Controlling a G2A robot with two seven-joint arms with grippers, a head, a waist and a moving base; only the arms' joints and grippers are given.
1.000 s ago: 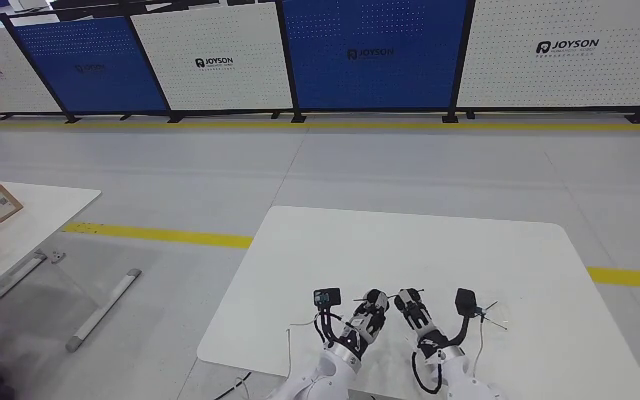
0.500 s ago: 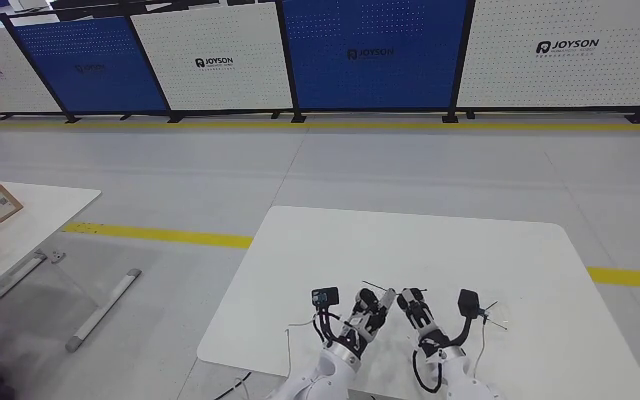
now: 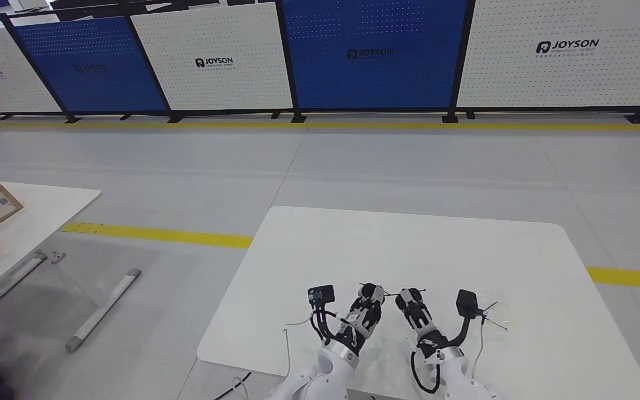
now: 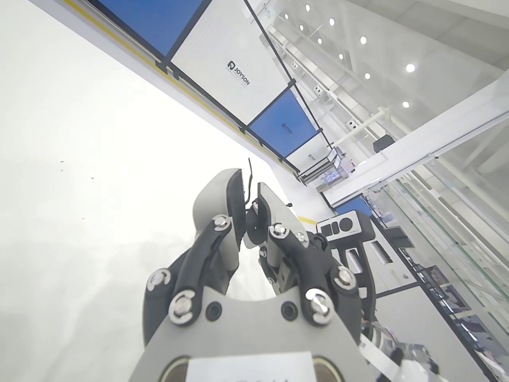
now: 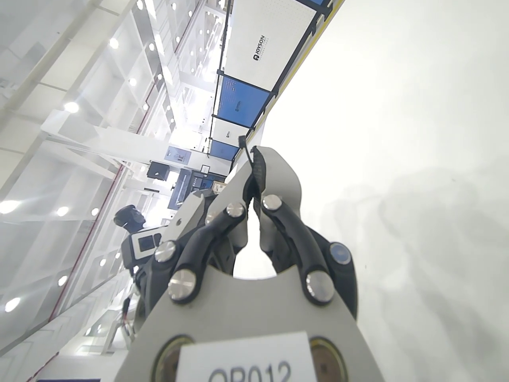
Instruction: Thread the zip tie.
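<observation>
Left claw [image 3: 371,291]: half a second ago it was close to the right claw [image 3: 404,296]; it has barely moved since and sits just beside it, with a gap between them.
Left grip: narrow, with a black strand [image 4: 249,174] poking past its tips.
Right grip: pinched on the zip tie [image 5: 247,152], its small head just beyond the tips.
Meaning: probably a missed pass; the ends are unjoined, so re-aim.
Table [image 3: 330,250]: white, beneath and ahead of both claws.
Room: blue and white panels [image 3: 375,55] far beyond; yellow floor line [image 3: 150,235].
</observation>
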